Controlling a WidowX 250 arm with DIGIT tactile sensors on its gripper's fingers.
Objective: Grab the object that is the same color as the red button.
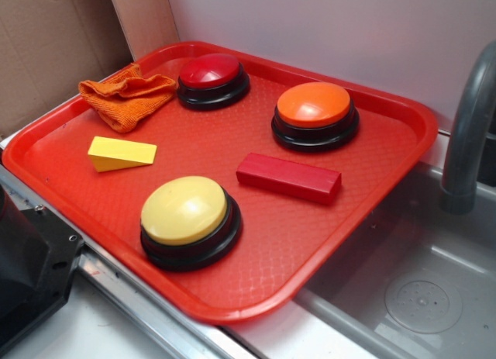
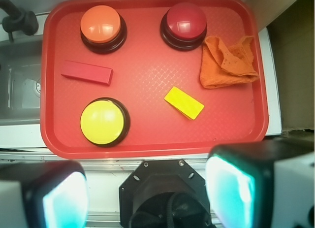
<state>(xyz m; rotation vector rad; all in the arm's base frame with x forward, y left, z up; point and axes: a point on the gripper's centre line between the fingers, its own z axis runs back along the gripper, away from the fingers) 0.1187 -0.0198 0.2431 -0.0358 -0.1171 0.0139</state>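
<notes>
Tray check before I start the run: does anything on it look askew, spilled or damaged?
Only the orange cloth stands out, crumpled in a heap beside the red button. The red block, yellow wedge and other buttons sit flat and intact.

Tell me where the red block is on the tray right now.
In the exterior view the red block lies flat on the red tray, right of centre, between the orange button and the yellow button.

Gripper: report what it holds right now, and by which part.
Nothing is held. The gripper is open and empty above the tray's near edge; the red block lies untouched on the red tray.
</notes>
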